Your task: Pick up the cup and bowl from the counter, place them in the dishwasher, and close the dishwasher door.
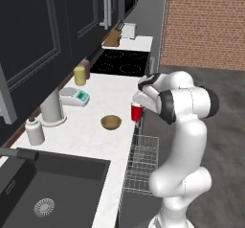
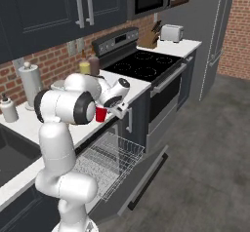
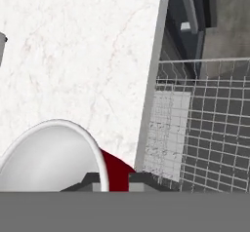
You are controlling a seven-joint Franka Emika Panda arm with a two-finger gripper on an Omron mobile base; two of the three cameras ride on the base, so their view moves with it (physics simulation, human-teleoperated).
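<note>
Pincer (image 3: 111, 183) closed on the cup (image 1: 137, 111), one fingertip inside the white wall and one outside, clamped across the rim on the side nearest the hand. Cup held upright at the table (image 1: 91, 126) edge, just above the pulled-out wire rack of the dishwasher (image 1: 141, 162); whether its base rests on the stone or hangs clear, impossible to tell.

Likely light, thin-walled and a little springy, party-cup style: a wall pinch such as this suits it, but calls for gentle pressure, since a hard squeeze would probably buckle the rim and a smooth wall could slip or swing under a quick move. Nothing visible inside the cup in the hand view, so no spill to fear.

Bowl (image 1: 111, 122) on the table, left of the cup and well apart from it, upright and empty. Probably stiff, wood-like, light to middling; shallow and wider than the cup, so best taken by pinching its rim wall rather than spanning it.

Rack holding no dishes. Dishwasher door (image 2: 146, 175) dropped open below the rack, towards the near right in the right base view.
</note>
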